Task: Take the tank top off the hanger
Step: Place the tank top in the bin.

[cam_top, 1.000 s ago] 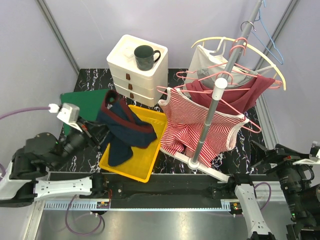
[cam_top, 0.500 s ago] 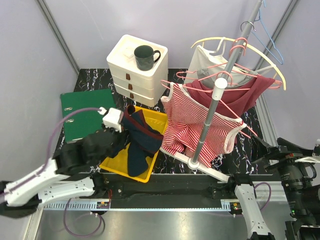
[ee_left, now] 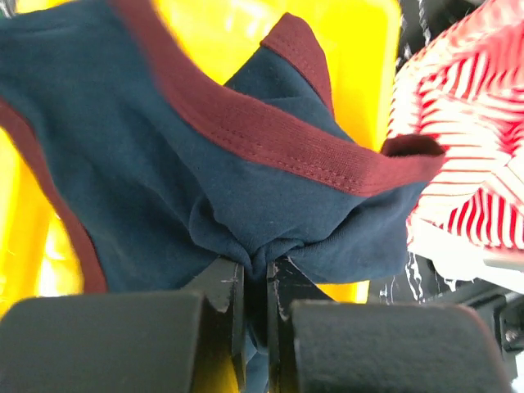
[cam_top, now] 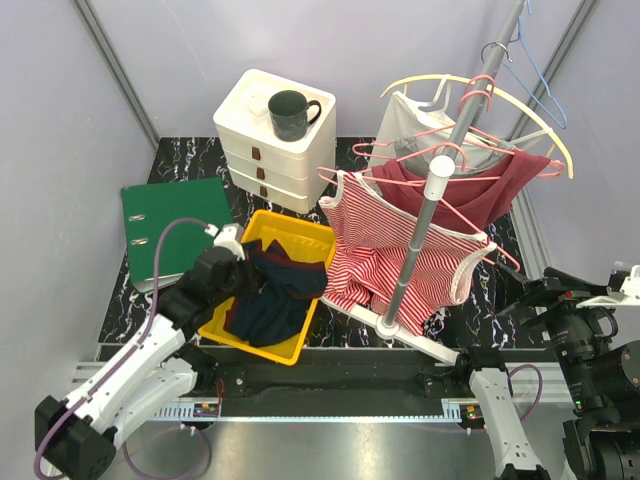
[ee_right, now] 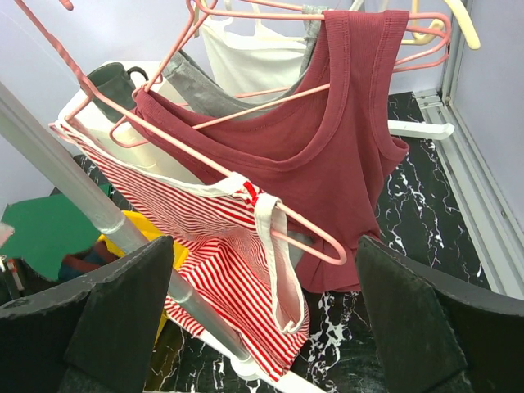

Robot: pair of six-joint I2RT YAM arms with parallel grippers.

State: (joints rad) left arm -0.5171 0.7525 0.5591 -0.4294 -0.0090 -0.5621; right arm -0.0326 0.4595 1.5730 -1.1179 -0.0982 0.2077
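The left pincer (ee_left: pixel 255 280) is pressed together on a bunched fold of the navy tank top (ee_left: pixel 164 188), the fabric squeezed between its two dark fingers (ee_left: pixel 225 286). From above, that top sits crumpled inside the yellow tray (cam_top: pixel 292 223), its maroon trim showing, with the left arm reaching in over the tray's left rim. The tray stands on the black marble desk (cam_top: pixel 185 155), between a green binder (cam_top: pixel 165 225) and a clothes rack (cam_top: pixel 425 235).

On the rack, a red striped top (cam_top: pixel 390 250) and a maroon top (ee_right: pixel 344 147) hang on pink hangers (ee_right: pixel 327 241), with a white top (ee_right: pixel 254 57) behind them. A white drawer unit (cam_top: pixel 265 140) at the back carries a dark mug (cam_top: pixel 290 112).

The right pincer (ee_right: pixel 264 241) is spread wide, holding nothing, and faces the hanging tops from the right side of the desk, well apart from the tray.
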